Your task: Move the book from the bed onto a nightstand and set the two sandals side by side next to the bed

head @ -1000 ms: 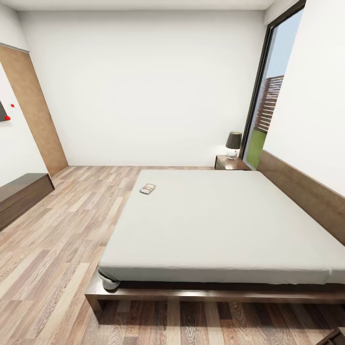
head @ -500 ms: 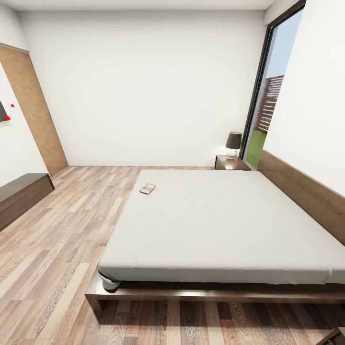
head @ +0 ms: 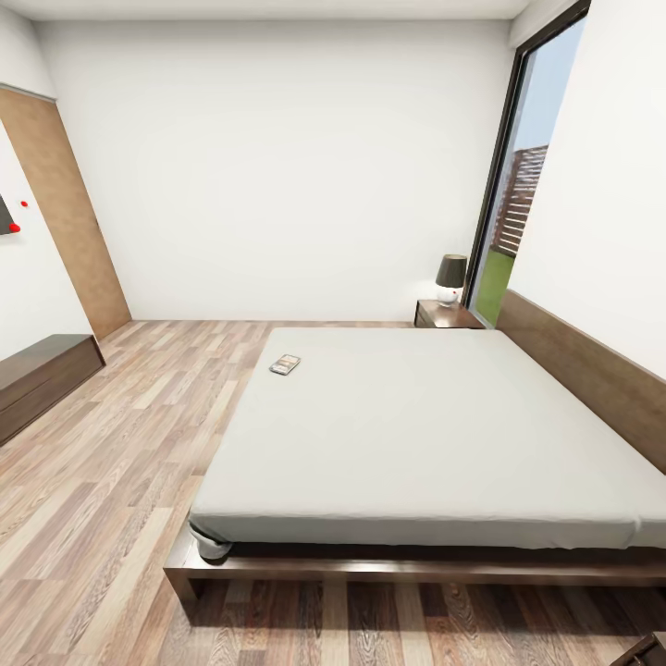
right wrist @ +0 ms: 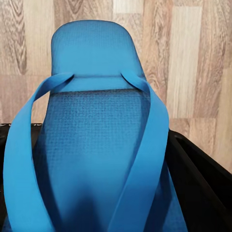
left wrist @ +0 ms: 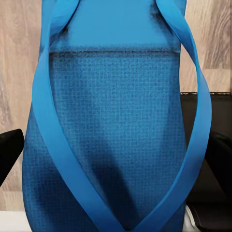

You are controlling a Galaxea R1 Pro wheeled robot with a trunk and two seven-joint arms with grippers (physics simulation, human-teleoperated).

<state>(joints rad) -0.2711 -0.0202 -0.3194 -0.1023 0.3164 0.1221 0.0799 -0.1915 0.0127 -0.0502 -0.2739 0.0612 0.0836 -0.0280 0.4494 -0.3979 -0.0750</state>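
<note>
The bed [head: 416,435] fills the middle and right of the head view, its headboard against the right wall. The book [head: 285,364] lies flat on the mattress near the far left corner. A nightstand [head: 447,315] stands at the bed's far side beside the window. In the left wrist view a blue sandal [left wrist: 111,96] sits between the black fingers [left wrist: 8,151], with my left gripper [left wrist: 113,159] shut on it. In the right wrist view my right gripper [right wrist: 106,169] is shut on the other blue sandal [right wrist: 92,53], held above the plank floor.
A dark-shaded lamp [head: 450,276] stands on the nightstand. A low dark cabinet [head: 42,375] runs along the left wall, with a wooden door [head: 65,213] beyond it. Wood floor [head: 120,444] lies open left of the bed. A dark furniture corner [head: 649,652] shows at bottom right.
</note>
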